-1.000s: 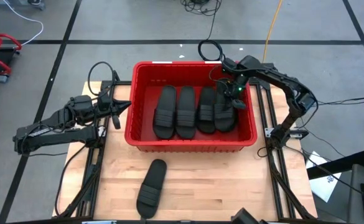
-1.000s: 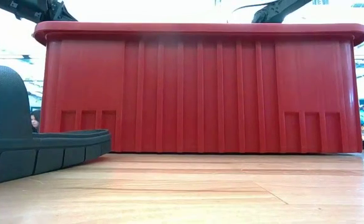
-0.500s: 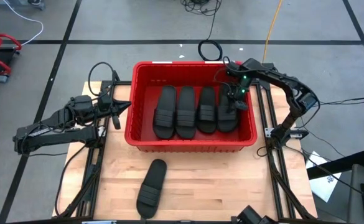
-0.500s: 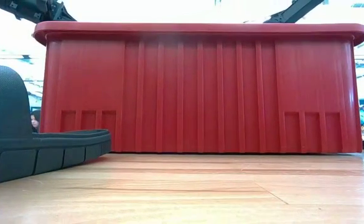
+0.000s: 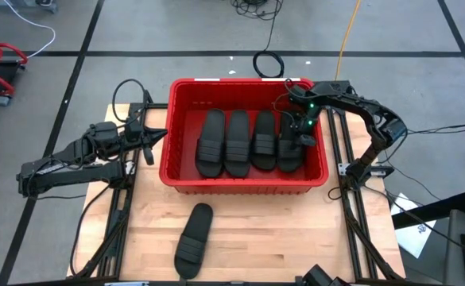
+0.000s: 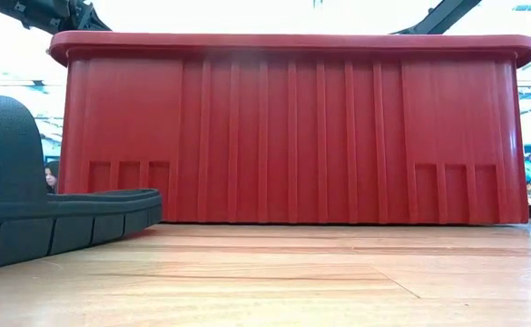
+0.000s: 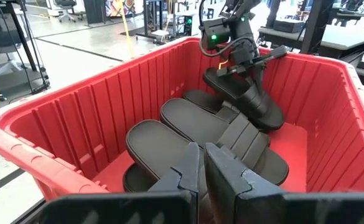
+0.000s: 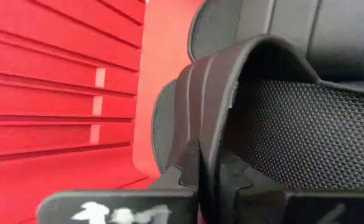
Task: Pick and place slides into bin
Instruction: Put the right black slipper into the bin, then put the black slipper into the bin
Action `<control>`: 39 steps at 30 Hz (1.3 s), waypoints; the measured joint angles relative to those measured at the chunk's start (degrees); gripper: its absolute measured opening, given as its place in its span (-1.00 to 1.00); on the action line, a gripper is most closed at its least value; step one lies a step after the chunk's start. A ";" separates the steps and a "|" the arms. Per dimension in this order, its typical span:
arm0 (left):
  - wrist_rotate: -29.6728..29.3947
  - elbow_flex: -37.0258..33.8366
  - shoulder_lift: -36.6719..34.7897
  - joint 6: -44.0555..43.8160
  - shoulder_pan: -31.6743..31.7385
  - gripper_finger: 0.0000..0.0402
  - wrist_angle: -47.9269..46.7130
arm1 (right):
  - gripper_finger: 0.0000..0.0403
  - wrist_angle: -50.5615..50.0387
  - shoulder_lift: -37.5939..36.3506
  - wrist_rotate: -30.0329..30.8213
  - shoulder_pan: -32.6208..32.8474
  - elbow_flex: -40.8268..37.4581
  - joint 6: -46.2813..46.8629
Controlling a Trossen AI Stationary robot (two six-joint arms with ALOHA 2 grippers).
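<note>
Overhead view: I see a red bin [image 5: 244, 184] on a pale wooden surface [image 5: 296, 230], with four black sandals side by side inside it.
Right gripper [image 5: 302, 133]: I have it inside the bin at its right end, over the rightmost sandal [image 5: 289, 151].
Right jaws: my right wrist camera shows them closed on the ribbed strap [image 8: 210, 106] of that sandal, with a mesh-textured lining under the strap.
Left wrist view only: the held sandal [image 7: 247, 96] is tilted, its toe end resting on the next one, while the others lie partly stacked on the bin floor.
Left gripper [image 5: 154, 135]: I see it waiting just outside the bin's left wall, jaws closed on nothing.
Loose sandal [image 5: 194, 238]: it lies on the surface in front of the bin, apart from it.
Table-level view only: the bin's front wall [image 6: 292, 136] is vertically ribbed plastic under a rolled rim; the loose sandal's grooved rubber sole [image 6: 56, 227] fills the left corner.
</note>
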 joint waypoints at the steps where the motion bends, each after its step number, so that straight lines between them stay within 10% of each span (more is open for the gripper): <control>1: 0.00 0.00 -0.01 -0.13 0.00 -0.90 0.00 | -0.98 0.33 0.00 0.58 0.02 -0.02 0.48; 13: 0.04 0.00 -0.01 -2.35 -0.02 -0.90 0.02 | -0.57 4.12 -2.29 9.55 0.65 -0.28 9.01; 24: 5.58 0.00 0.01 1.30 -0.04 -0.90 1.60 | -0.11 15.13 -19.01 10.96 3.09 2.87 20.17; 39: 28.90 19.97 11.41 2.06 -1.44 -0.91 -5.86 | -0.93 43.57 -45.71 -1.24 11.27 5.31 51.06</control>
